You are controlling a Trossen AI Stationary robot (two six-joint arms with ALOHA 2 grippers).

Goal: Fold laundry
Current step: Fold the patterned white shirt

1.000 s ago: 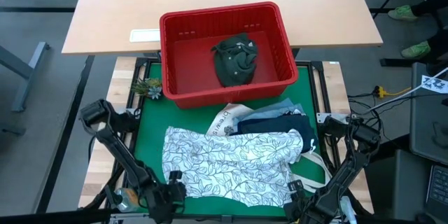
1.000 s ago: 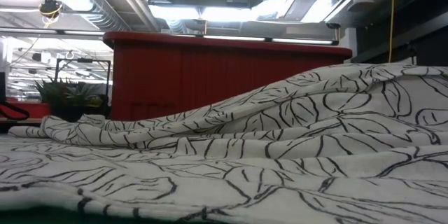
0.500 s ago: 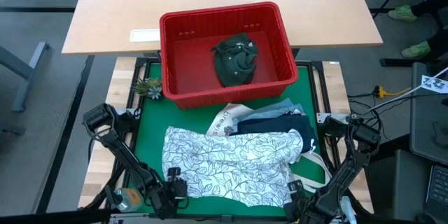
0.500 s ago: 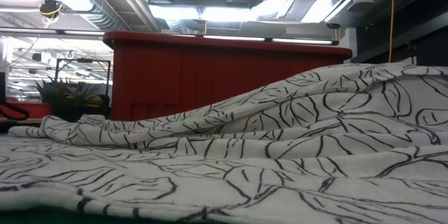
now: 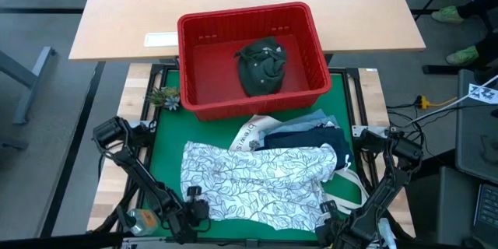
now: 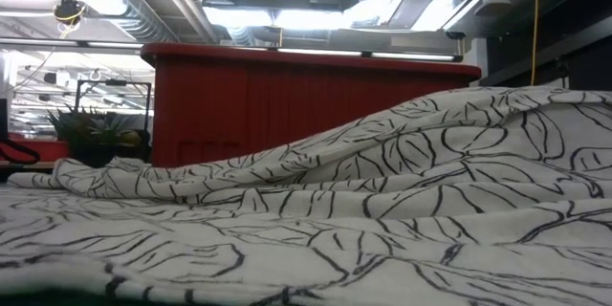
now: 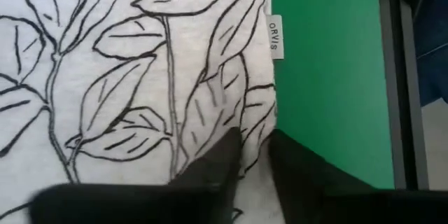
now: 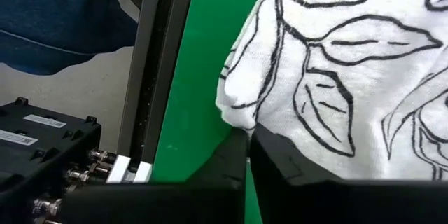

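Your leaf-print white garment (image 5: pixel 253 183) lies spread across the lower centre of the high view, on the green mat (image 5: pixel 167 144) of the worktop. Above it, to the right, sits a small heap: a navy blue garment (image 5: pixel 307 138), a light blue denim piece (image 5: pixel 303 123) and a white tote bag (image 5: pixel 253 134). The dark olive green garment (image 5: pixel 261 66) is bunched up inside the red slotted basket (image 5: pixel 249 23) at upper centre.

Your left claw (image 7: pixel 253 155) sits at the garment's lower left corner, its fingers narrowed on the cloth edge, near the small sewn label (image 7: pixel 275 36). Your right claw (image 8: pixel 248 155) is at the lower right corner, closed tight on a fold of the same garment. A small plant (image 5: pixel 163 97) stands left of the basket.
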